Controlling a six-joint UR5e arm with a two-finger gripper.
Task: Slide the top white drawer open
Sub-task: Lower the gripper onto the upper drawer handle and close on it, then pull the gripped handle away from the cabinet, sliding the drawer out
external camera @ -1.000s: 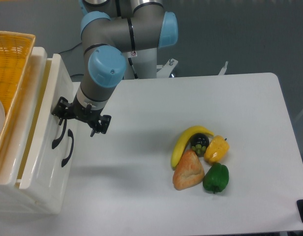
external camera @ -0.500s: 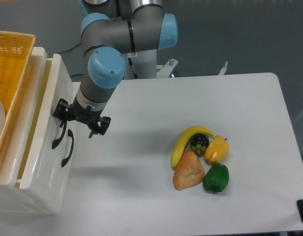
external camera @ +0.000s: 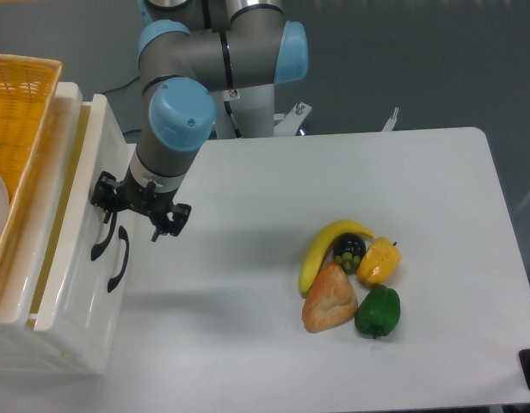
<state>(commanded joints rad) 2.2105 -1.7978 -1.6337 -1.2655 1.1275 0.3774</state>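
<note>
**Layout of the Work Area**

The top white drawer (external camera: 76, 215) is positioned at the left edge of the white table (external camera: 437, 189), with the matching lower drawer (external camera: 67, 344) beneath it. The orange woven basket (external camera: 15, 129) is seated on top, at far left. The gripper (external camera: 132, 217) is located just right of the drawer front. Right of centre, a yellow banana (external camera: 321, 249), yellow pepper (external camera: 379, 261), green pepper (external camera: 378, 311) and bread piece (external camera: 330, 298) are clustered, touching.

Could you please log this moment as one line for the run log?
gripper: at handle, jaw state unclear | top white drawer: slightly out | fruit pile: untouched
</note>
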